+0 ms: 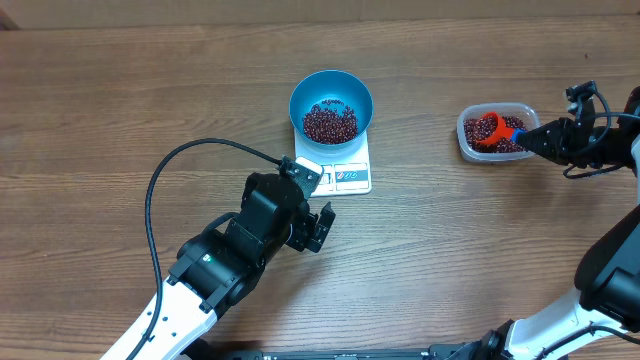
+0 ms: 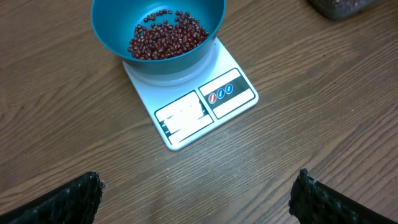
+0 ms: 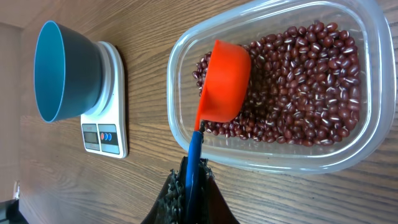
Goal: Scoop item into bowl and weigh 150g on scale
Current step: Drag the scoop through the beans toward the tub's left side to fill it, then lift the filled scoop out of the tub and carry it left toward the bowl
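A bright blue bowl (image 1: 331, 88) stands on the white scale (image 1: 349, 176) and holds a layer of dark red beans (image 1: 330, 123). In the left wrist view the bowl (image 2: 112, 22), its beans (image 2: 166, 37) and the scale (image 2: 186, 118) lie ahead of my open left gripper (image 2: 199, 190), which hovers over bare wood with nothing between its fingers (image 2: 84, 193). My right gripper (image 3: 193, 180) is shut on the blue handle of an orange scoop (image 3: 225, 81). The scoop's cup lies on the beans (image 3: 305, 81) inside the clear tub (image 3: 373, 134).
The clear tub (image 1: 466, 140) sits at the right, well apart from the scale. A black cable (image 1: 160, 180) loops over the table beside my left arm. From the right wrist view, the bowl (image 3: 62, 68) and scale (image 3: 106, 134) are off to the left.
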